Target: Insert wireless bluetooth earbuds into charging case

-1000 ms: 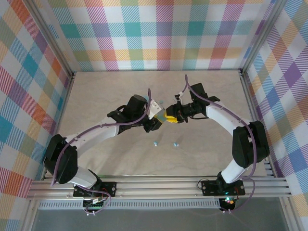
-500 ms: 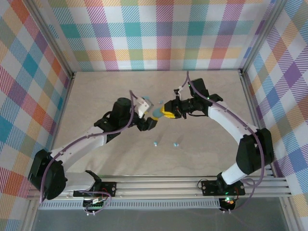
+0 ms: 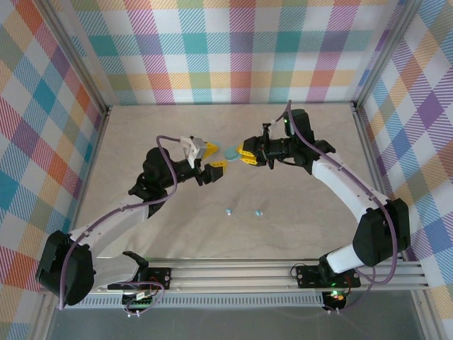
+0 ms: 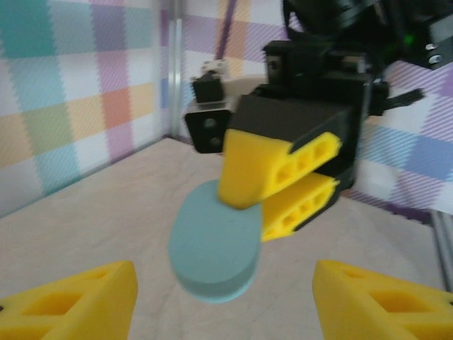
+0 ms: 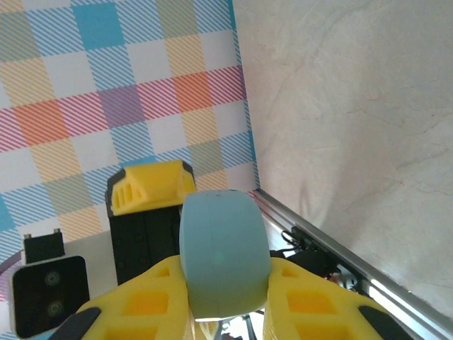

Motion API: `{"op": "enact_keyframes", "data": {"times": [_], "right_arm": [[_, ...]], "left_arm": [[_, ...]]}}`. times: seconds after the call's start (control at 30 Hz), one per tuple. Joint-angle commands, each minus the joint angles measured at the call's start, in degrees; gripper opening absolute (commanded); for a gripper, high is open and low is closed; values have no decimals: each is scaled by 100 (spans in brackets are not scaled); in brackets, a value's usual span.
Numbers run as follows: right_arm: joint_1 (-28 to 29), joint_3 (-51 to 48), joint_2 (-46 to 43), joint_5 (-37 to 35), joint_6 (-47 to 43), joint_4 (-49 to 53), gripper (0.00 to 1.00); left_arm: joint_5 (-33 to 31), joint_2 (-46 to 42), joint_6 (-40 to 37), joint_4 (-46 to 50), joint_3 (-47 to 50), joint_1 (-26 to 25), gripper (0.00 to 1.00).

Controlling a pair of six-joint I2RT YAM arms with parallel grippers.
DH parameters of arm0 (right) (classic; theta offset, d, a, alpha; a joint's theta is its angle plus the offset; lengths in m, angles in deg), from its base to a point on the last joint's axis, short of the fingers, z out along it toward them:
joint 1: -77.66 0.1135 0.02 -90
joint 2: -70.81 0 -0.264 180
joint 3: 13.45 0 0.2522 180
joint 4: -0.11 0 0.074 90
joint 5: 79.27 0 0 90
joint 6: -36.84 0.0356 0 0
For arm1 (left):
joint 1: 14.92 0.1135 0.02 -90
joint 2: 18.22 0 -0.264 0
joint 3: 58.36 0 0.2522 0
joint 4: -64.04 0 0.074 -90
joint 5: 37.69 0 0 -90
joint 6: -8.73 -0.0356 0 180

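The teal oval charging case [image 3: 231, 151] is clamped by one end between the yellow fingers of the right gripper [image 3: 244, 154] and held up off the table [image 3: 141, 142], around the middle of the scene. The left gripper [image 3: 214, 159] faces it from the left, its fingers parted about halfway with nothing gripped; the case is seen just clear of them. Two pale earbuds [image 3: 228, 211] are seen lying side by side on the table, nearer than both grippers and well apart from them.
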Motion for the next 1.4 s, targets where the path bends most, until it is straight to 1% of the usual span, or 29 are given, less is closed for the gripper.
{"op": "enact_keyframes", "data": {"times": [0.0, 0.13, 0.27, 0.37, 0.5, 0.67, 0.87, 1.1, 1.37], "right_arm": [[27, -68, -233, 32, 467, -487, 7], [27, -165, -322, 46, 682, -756, 6], [24, -285, -416, 19, 784, -931, 6], [27, -364, -412, 28, 965, -1184, 6], [26, -364, -403, 20, 956, -1227, 6], [25, -426, -372, 20, 1047, -1381, 6], [26, -369, -337, 41, 1046, -1358, 6], [27, -356, -276, 44, 1038, -1333, 6], [22, -231, -174, 79, 1044, -1332, 5]], "left_arm": [[745, 249, 408, -638, -229, 72, 65], [726, 583, 1106, -1026, -389, 210, 63], [870, 960, 1902, -1884, -378, 351, 62], [1074, 1190, 2117, -2002, -462, 351, 61], [1113, 1322, 2332, -2320, -366, 351, 61], [1295, 1446, 2340, -2214, -505, 320, 60], [1368, 1541, 1984, -1780, -677, 246, 59], [1518, 1660, 1784, -1511, -881, 210, 54], [1534, 1685, 1586, -1339, -848, 193, 55]]}}
